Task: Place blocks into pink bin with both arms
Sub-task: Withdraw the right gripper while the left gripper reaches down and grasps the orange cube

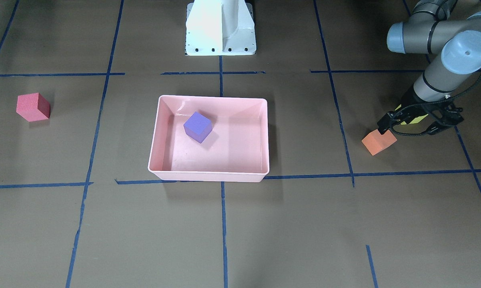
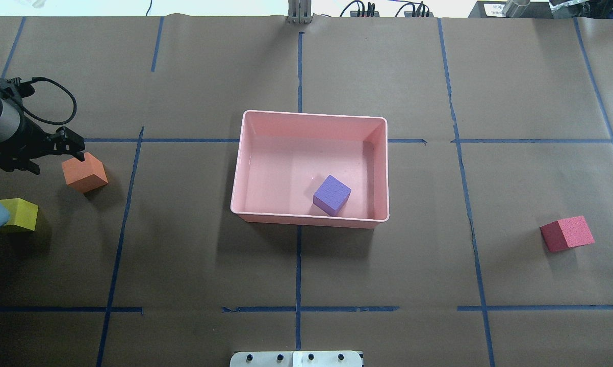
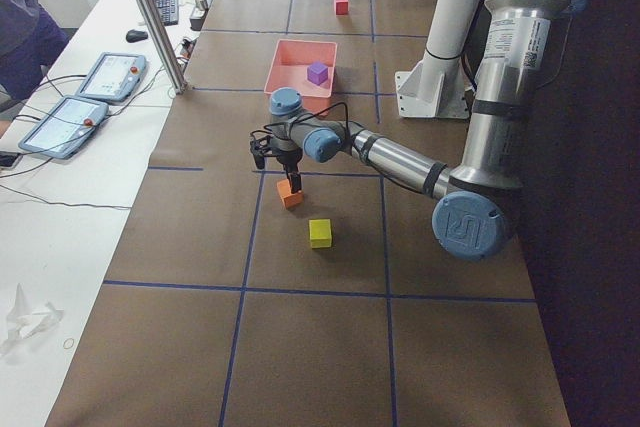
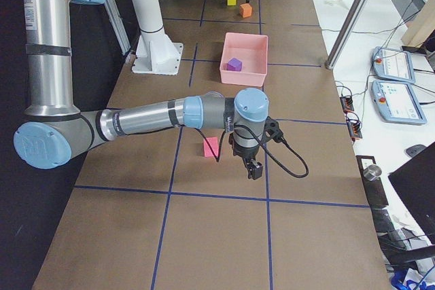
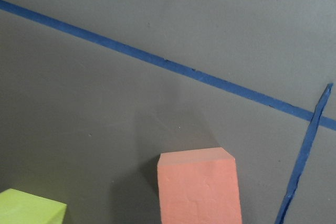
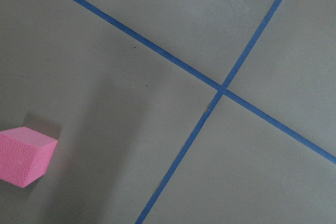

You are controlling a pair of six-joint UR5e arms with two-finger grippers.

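The pink bin (image 1: 208, 176) (image 2: 311, 220) sits mid-table with the purple block (image 1: 197, 127) (image 2: 331, 194) inside it. My left gripper (image 1: 391, 118) (image 2: 73, 143) hangs low at the far edge of the orange block (image 1: 378, 142) (image 2: 84, 172) (image 5: 198, 187). Its jaws look open and hold nothing. The yellow-green block (image 2: 20, 215) (image 5: 29, 208) lies just beside it. The red block (image 1: 33, 107) (image 2: 566, 233) (image 6: 26, 156) lies alone on the other side. My right gripper (image 4: 253, 168) shows only in the exterior right view, close to the red block. I cannot tell whether it is open or shut.
The white pedestal base (image 1: 220, 28) stands behind the bin. Blue tape lines (image 2: 299, 265) cross the brown table cover. A side table with tablets (image 3: 110, 77) and a metal post (image 3: 150, 17) runs along the edge opposite the pedestal, with a person (image 3: 20, 37) there.
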